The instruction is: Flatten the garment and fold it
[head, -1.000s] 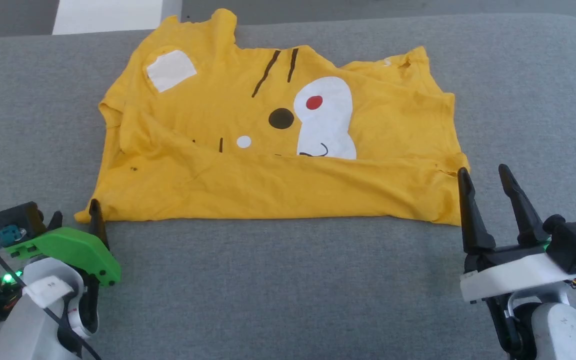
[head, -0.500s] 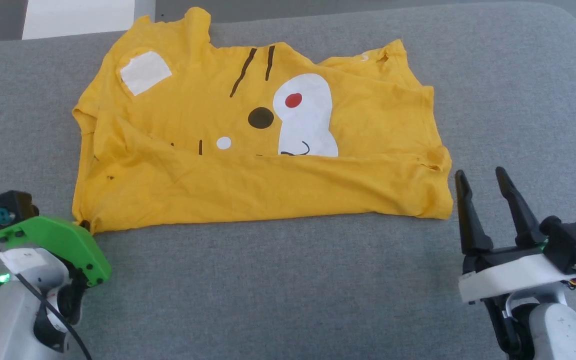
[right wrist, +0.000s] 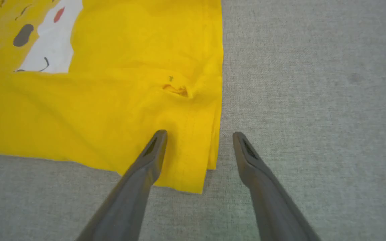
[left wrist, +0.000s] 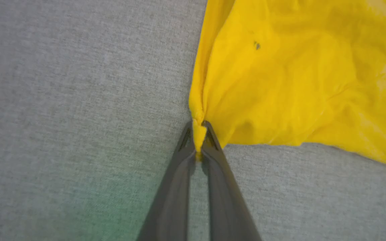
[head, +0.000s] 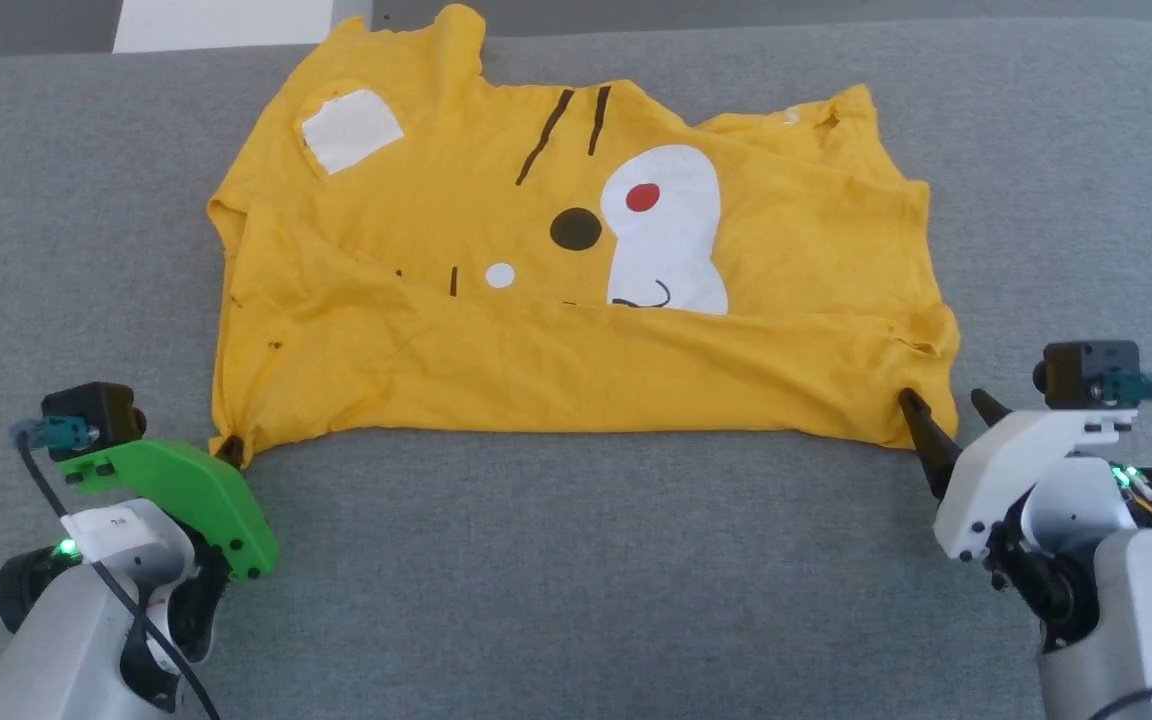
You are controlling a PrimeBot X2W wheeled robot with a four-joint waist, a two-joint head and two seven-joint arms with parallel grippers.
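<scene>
The mustard-yellow T-shirt (head: 576,300) lies on the grey cushion with its near part folded up over the cartoon face, so the plain side covers the lower half. My left gripper (head: 229,450) is shut on the shirt's near left corner (left wrist: 198,134), pinching a bunched bit of cloth. My right gripper (head: 946,412) stands open at the near right corner (right wrist: 193,160). Its left finger is over the cloth and its right finger over bare cushion, the corner lying between them.
The grey upholstered surface (head: 586,580) spreads wide to the left, right and near side of the shirt, which reaches its far edge. A white strip of floor (head: 226,12) shows beyond the far edge at the upper left.
My right gripper has tipped down and moved in over the shirt's near right corner. The left gripper has closed on the left corner. The head camera has shifted.
</scene>
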